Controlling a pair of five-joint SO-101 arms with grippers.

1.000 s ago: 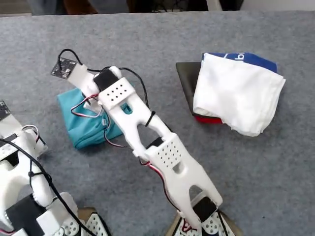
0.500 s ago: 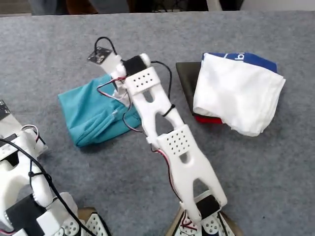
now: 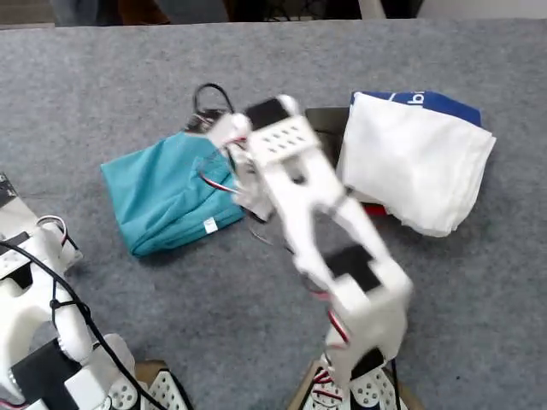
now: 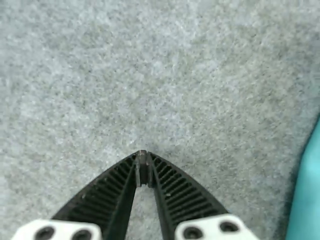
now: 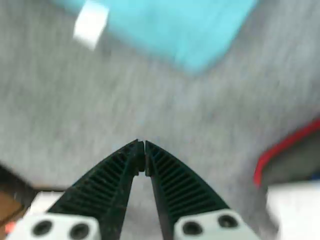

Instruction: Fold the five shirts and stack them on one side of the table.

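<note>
Folded teal cloth shirt (image 3: 171,192) at nine o'clock, white-topped shirt stack (image 3: 414,162) at three, left end effector (image 4: 142,160) and right end effector (image 5: 141,146) pressed together (empty)

White lettering (image 3: 413,97) on blue shirt (image 3: 450,105) (mostly hidden), nothing legible

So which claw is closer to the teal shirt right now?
The right, it seems. The right gripper is shut just off the teal shirt's tagged edge. The left gripper, also shut, is over bare table, with the shirt farther off to its side.
</note>
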